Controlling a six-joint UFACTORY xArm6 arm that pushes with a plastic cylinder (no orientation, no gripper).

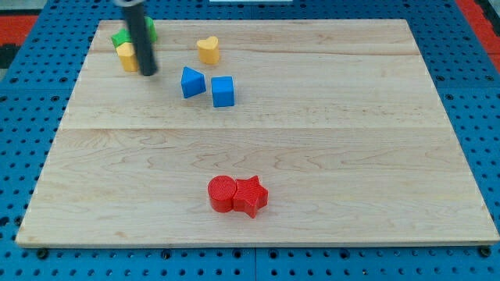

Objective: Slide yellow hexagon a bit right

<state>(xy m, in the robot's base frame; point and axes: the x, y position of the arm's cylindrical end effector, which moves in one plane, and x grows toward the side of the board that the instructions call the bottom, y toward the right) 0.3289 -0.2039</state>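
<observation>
Top left on the pale grained wooden board (312,117): my tip (148,73), a plain fingerless rod holding nothing, touches the yellow hexagon (126,57) at its right; green block (121,37) just behind.

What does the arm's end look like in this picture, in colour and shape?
Only the end of the arm shows: a straight, smooth rod, dark grey to black, round like a cylinder. It enters from the view's top edge, where a wider dark part is cut off. My tip is blunt and plain. No cables, markings or gripper are visible.
</observation>
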